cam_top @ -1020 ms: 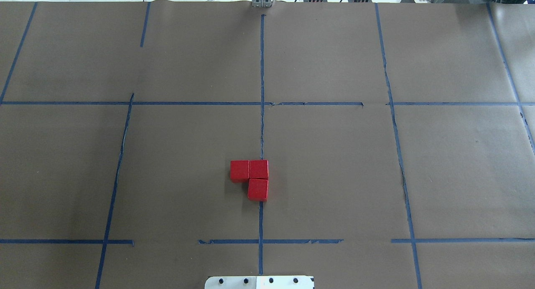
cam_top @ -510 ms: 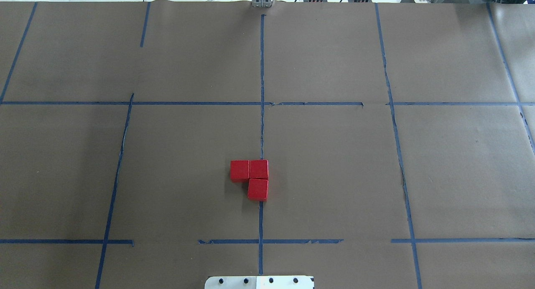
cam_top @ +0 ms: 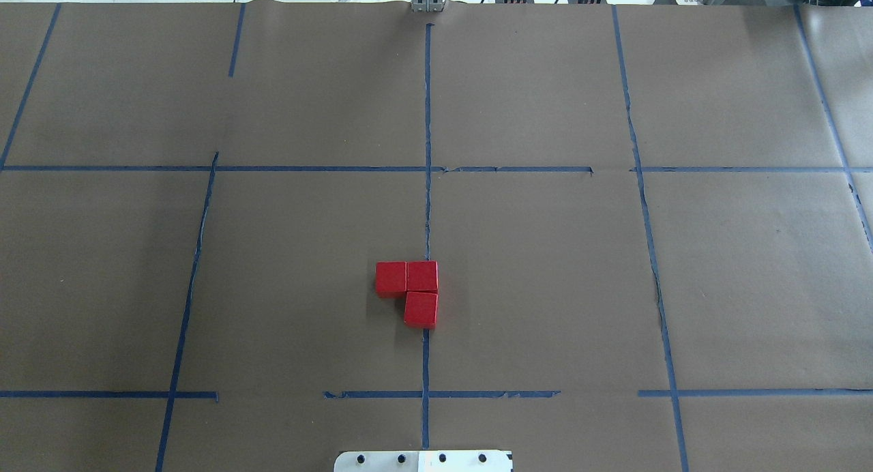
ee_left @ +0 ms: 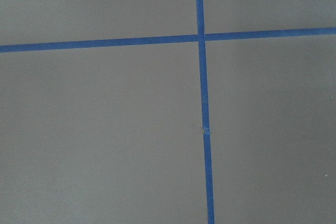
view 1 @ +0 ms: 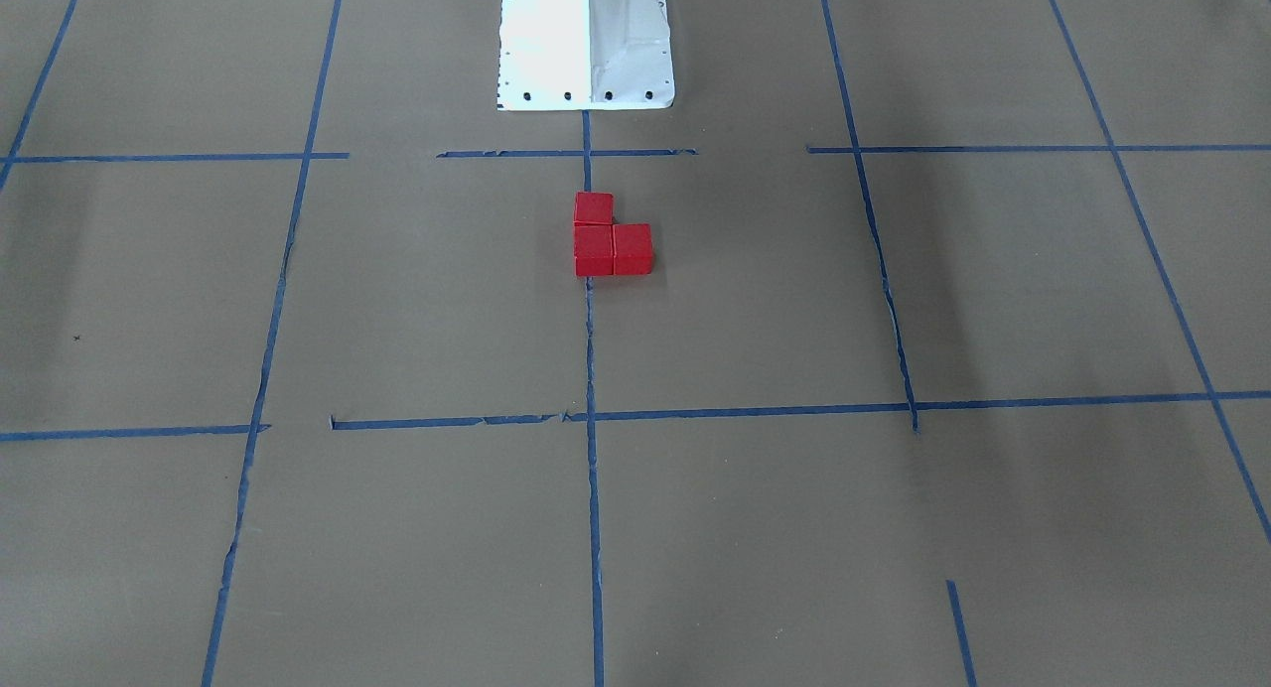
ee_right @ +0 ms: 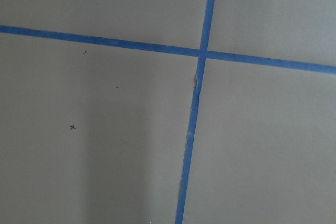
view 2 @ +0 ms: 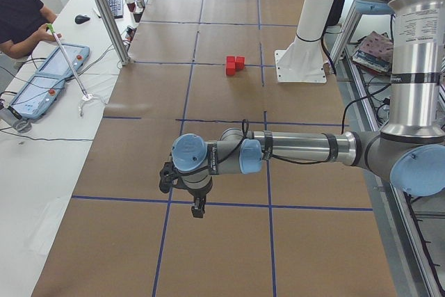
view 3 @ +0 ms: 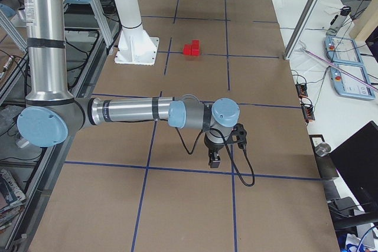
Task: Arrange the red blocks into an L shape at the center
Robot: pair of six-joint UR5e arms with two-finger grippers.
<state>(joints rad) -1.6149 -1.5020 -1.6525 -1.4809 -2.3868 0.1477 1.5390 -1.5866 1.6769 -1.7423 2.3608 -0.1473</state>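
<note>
Three red blocks sit touching in an L shape on the brown paper by the centre tape line: two side by side (cam_top: pixel 391 279) (cam_top: pixel 422 276) and one (cam_top: pixel 421 309) in front of the right one. They also show in the front view (view 1: pixel 594 250), the left view (view 2: pixel 234 65) and the right view (view 3: pixel 191 48). My left gripper (view 2: pixel 198 206) hangs over the table far from the blocks, seen only from the side; I cannot tell its state. My right gripper (view 3: pixel 214 160) likewise. Both wrist views show only paper and blue tape.
The white robot base plate (cam_top: pixel 423 461) stands at the near edge, just in front of the blocks (view 1: pixel 586 42). Blue tape lines grid the paper. A metal post (view 2: pixel 104 12) and an operator (view 2: pixel 21 12) with a tablet are at the far side; another post (view 3: pixel 307 16) shows too.
</note>
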